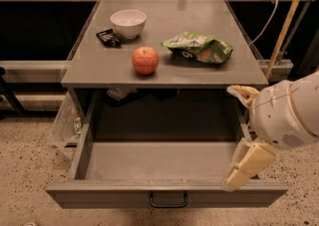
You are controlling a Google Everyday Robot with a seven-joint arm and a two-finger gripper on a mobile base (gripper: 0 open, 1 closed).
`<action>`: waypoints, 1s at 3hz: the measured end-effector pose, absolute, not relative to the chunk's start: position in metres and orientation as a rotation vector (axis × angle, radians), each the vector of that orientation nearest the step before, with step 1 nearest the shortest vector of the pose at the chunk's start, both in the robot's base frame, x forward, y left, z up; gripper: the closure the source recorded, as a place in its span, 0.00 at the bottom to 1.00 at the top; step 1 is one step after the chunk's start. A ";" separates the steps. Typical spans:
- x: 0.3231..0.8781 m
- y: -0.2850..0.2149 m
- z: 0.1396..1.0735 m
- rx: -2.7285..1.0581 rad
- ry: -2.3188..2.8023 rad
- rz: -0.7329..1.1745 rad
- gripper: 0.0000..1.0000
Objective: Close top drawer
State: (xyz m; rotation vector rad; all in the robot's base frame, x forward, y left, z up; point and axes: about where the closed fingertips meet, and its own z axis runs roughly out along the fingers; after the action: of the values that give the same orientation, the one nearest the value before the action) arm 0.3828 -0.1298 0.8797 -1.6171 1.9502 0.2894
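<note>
The top drawer is pulled far out from under the grey table. It is wide, shallow and grey, with a whitish packet and dark things inside at the back. A small black wire handle sits at the middle of its front. My gripper hangs at the right, over the drawer's right side wall, with a white round wrist behind it. Its two cream fingers are spread apart with nothing between them. The upper finger is near the table's underside. The lower finger is just behind the drawer front's right end.
On the table top stand a white bowl, a red apple, a green chip bag and a small black packet. A clear plastic bag hangs at the drawer's left. A yellow pole stands at the right. The floor is speckled.
</note>
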 end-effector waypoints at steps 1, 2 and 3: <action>0.377 -0.107 0.862 -1.638 1.918 0.391 0.13; 0.351 -0.055 0.835 -1.689 1.833 0.550 0.34; 0.321 -0.001 0.802 -1.732 1.757 0.700 0.57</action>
State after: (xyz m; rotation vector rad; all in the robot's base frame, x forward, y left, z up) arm 0.3208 -0.0012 0.8019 -1.7318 1.7569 0.7001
